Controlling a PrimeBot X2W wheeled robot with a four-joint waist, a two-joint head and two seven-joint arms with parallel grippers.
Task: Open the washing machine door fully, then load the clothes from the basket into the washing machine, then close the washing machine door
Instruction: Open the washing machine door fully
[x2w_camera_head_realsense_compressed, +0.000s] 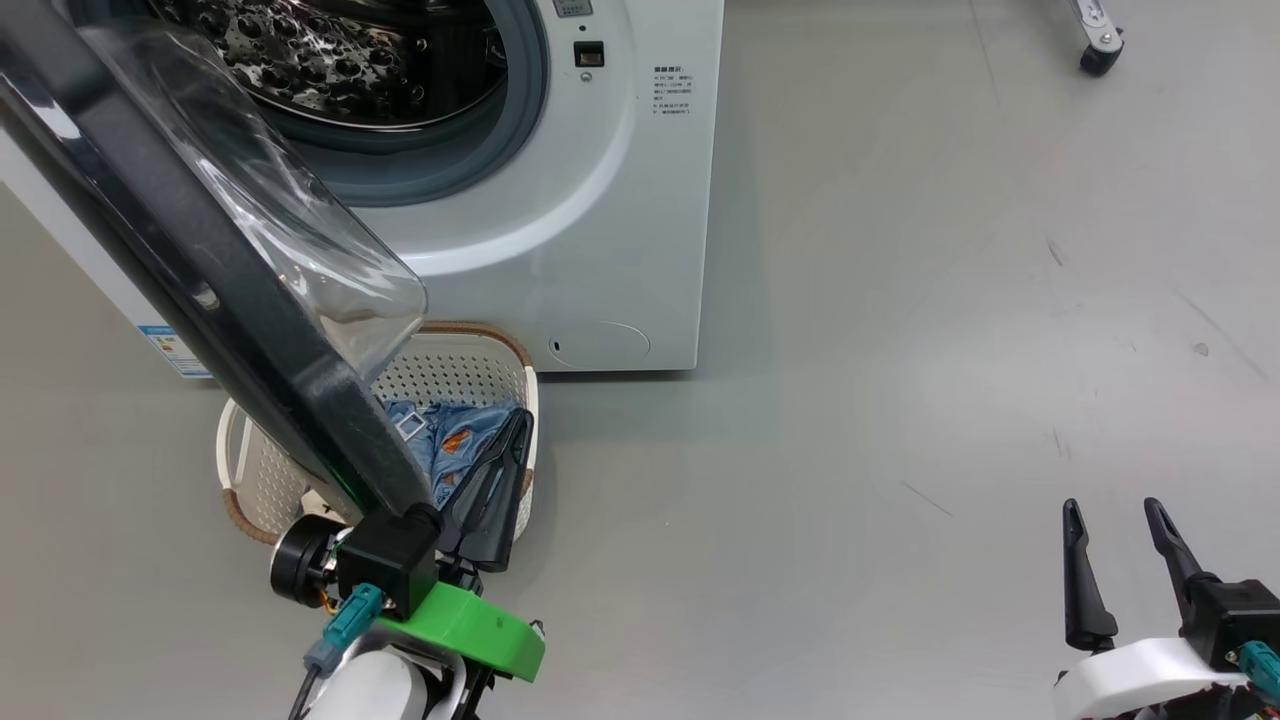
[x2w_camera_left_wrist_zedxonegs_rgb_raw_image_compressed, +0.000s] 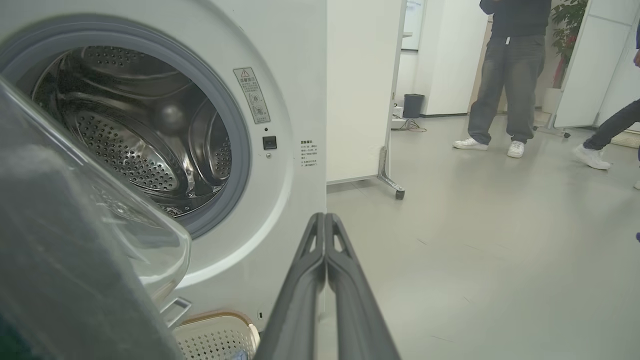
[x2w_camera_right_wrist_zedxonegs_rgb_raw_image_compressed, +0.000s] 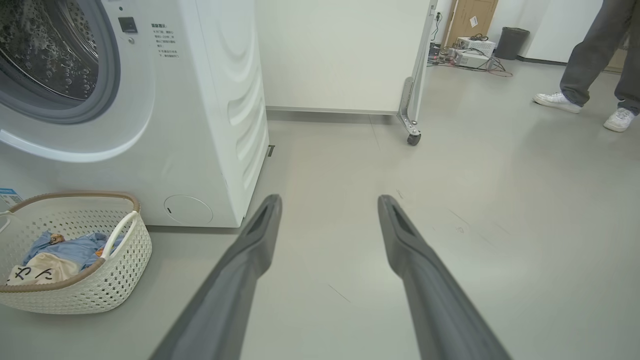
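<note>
While glossy black round washing machine door stands open | left end effector pressed together above cream perforated basket of blue clothes | right end effector spread apart

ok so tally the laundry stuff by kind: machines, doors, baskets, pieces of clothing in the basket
washing machine: 1
washing machine door: 1
basket: 1
clothes: 2
total: 5
</note>
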